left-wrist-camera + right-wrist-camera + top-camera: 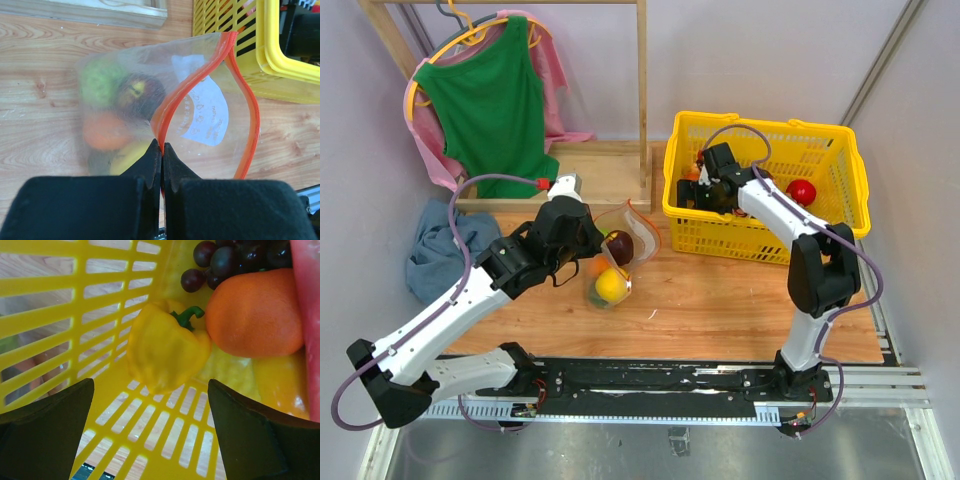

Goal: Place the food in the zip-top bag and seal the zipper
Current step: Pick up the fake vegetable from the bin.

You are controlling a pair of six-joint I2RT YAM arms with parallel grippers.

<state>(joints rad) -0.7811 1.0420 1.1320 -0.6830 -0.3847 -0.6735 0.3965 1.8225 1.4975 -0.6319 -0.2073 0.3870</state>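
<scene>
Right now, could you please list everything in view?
zip-top bag: one, clear, table centre, mouth open
zipper: one, orange-red, along bag mouth
bagged food: five, green, purple, orange, yellow, dark green, inside bag
basket: one, yellow, table's far right
yellow pepper, orange fruit, dark grapes, red fruit: one each, inside basket
green top, pink garment: one each, hanging far left
blue cloth: one, table's left end
left tool: one, black, shut on zipper
right tool: one, black, open above pepper

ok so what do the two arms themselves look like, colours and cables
Both the left arm and right arm have white links with black joints and bases. A purple-grey cable loops along each. The jaws are matte black, blocky and tapered.
</scene>
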